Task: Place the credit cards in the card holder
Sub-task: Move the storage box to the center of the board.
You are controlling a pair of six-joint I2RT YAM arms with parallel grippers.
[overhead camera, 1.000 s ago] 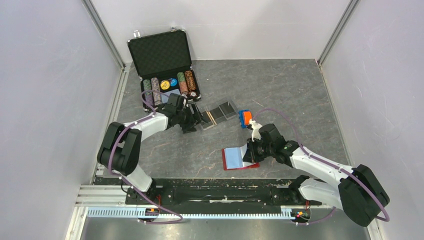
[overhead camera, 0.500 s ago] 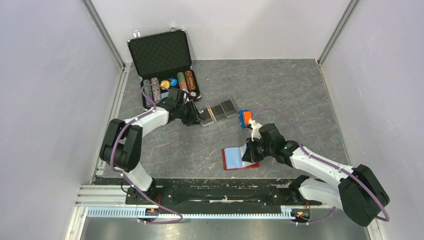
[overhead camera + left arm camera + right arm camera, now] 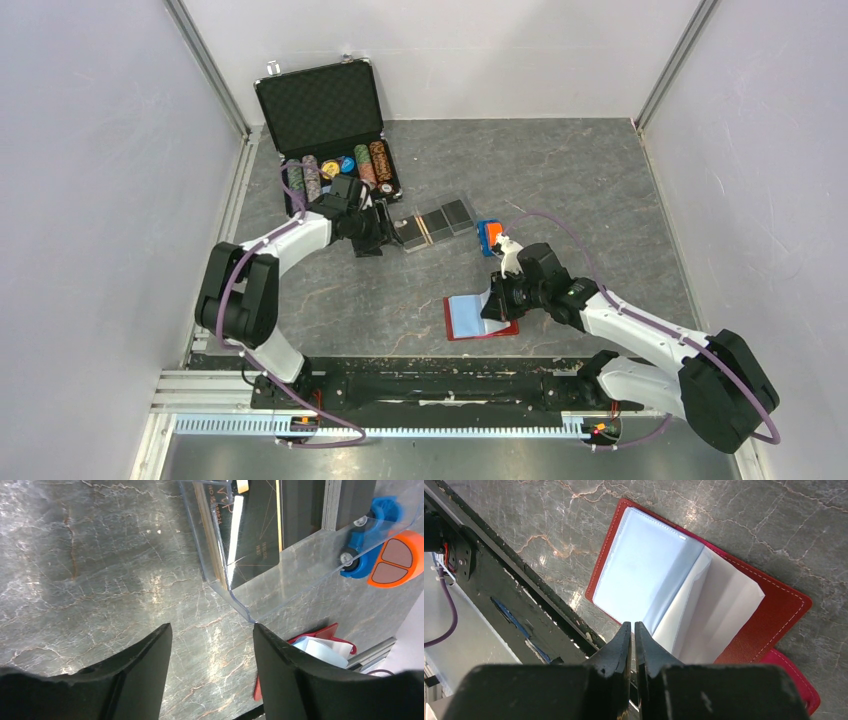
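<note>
The clear card holder (image 3: pixel 455 215) lies mid-table; in the left wrist view its front wall (image 3: pixel 300 580) fills the upper right. Credit cards (image 3: pixel 210 540) stand in its end compartment, with gold edges and a dark face showing. They appear as gold stripes (image 3: pixel 424 229) from above. My left gripper (image 3: pixel 383 236) is open and empty just left of the holder. In the wrist view that gripper (image 3: pixel 212 626) has its right fingertip (image 3: pixel 260 630) at the holder's corner. My right gripper (image 3: pixel 497 300) is shut, its tips (image 3: pixel 634 626) over the pale page edge of an open red wallet (image 3: pixel 774 610).
An open black briefcase (image 3: pixel 325 110) with rows of poker chips (image 3: pixel 340 168) stands behind the left arm. A small blue and orange object (image 3: pixel 489 236) sits right of the holder. The red wallet (image 3: pixel 480 318) lies near the front rail (image 3: pixel 430 385).
My left gripper narrowed and then widened again, and it drew back slightly left from the holder. The right arm has hardly moved.
</note>
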